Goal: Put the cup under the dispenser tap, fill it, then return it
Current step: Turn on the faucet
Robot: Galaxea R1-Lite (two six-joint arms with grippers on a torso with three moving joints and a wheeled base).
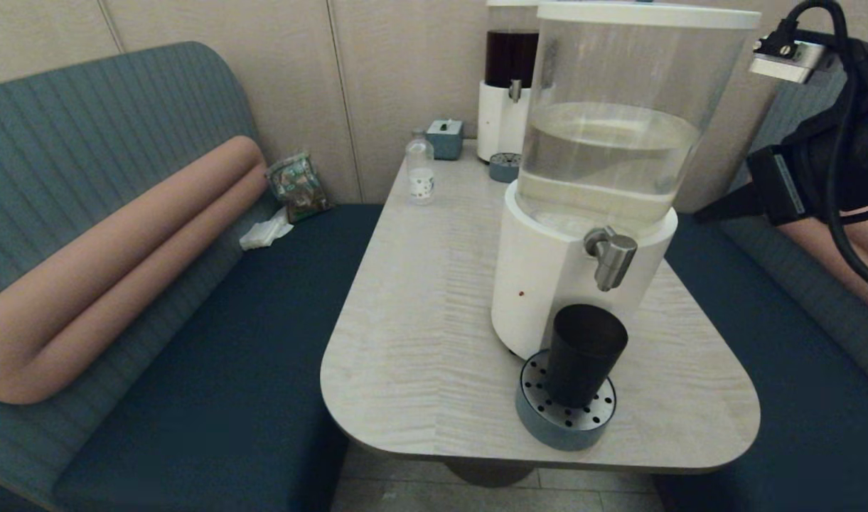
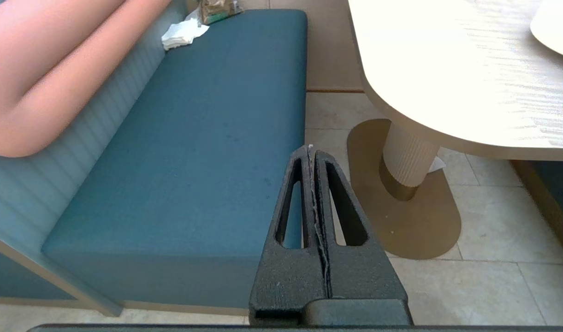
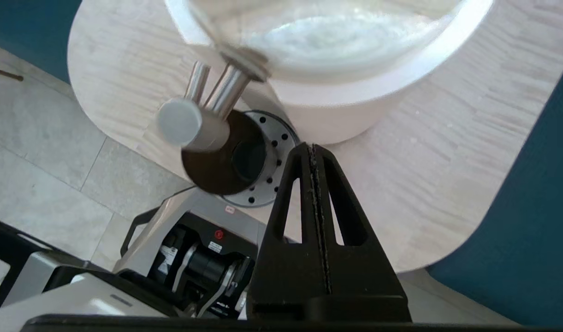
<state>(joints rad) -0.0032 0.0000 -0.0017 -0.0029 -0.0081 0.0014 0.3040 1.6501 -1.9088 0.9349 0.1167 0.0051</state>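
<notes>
The cup [image 1: 585, 355] is seen standing upright on the round perforated drip tray [image 1: 566, 416] at the near end of the counter [image 1: 419, 320], directly beneath the tap [image 1: 610, 257]; its long axis is vertical. The right gripper [image 3: 312, 150], fingers clenched on nothing, is held high beside the tank, so tap and cup lie below and just ahead of its fingertips, making it the nearer arm. The left gripper [image 2: 310, 151], likewise clenched and empty, is parked low over the bench seat [image 2: 193, 152], well apart from the cup.
</notes>
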